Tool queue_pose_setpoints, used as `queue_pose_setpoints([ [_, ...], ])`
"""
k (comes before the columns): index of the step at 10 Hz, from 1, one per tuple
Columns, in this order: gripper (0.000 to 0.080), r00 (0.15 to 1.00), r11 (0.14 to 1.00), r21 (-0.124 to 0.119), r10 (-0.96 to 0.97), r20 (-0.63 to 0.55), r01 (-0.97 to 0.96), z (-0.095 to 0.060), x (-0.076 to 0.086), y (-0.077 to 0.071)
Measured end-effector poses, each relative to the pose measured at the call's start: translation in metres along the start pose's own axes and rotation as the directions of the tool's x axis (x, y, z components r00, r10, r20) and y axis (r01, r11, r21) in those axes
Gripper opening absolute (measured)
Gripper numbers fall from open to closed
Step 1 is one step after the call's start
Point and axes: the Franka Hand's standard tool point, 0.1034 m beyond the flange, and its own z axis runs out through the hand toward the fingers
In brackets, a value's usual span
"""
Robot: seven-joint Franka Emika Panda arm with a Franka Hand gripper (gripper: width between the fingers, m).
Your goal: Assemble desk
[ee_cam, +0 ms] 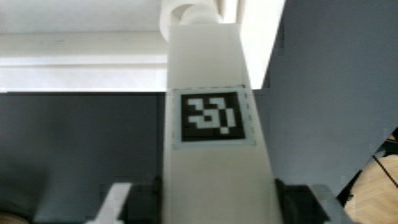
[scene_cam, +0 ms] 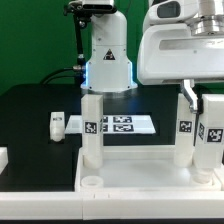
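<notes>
The white desk panel (scene_cam: 140,172) lies flat at the front of the black table. One tagged white leg (scene_cam: 91,125) stands upright in its back corner on the exterior view's left. A second leg (scene_cam: 185,130) stands at the back on the right. My gripper (scene_cam: 203,100) comes down from above at the right end. It is shut on a third upright leg (scene_cam: 212,135) at the front right corner. In the wrist view this leg (ee_cam: 214,113) fills the middle between my gripper's two dark fingers (ee_cam: 139,205). A round socket (scene_cam: 90,183) at the front left corner is open.
A loose white leg (scene_cam: 57,124) lies on the table left of the marker board (scene_cam: 118,124). The robot's white base (scene_cam: 107,60) stands behind the board. A small white part (scene_cam: 3,157) shows at the exterior view's left edge.
</notes>
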Motion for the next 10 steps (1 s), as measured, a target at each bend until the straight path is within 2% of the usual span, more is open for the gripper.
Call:
queue_pose_setpoints([
  [4,0.0285,1.000,1.000,-0.007,-0.005,0.001,0.005,0.001,0.000,0.008],
  [7,0.0285,1.000,1.000,-0.008,-0.004,0.008,0.005,0.003,-0.002,0.008],
  [10,0.0285,1.000,1.000,-0.015,-0.003,0.020,0.003,0.011,-0.007,0.012],
])
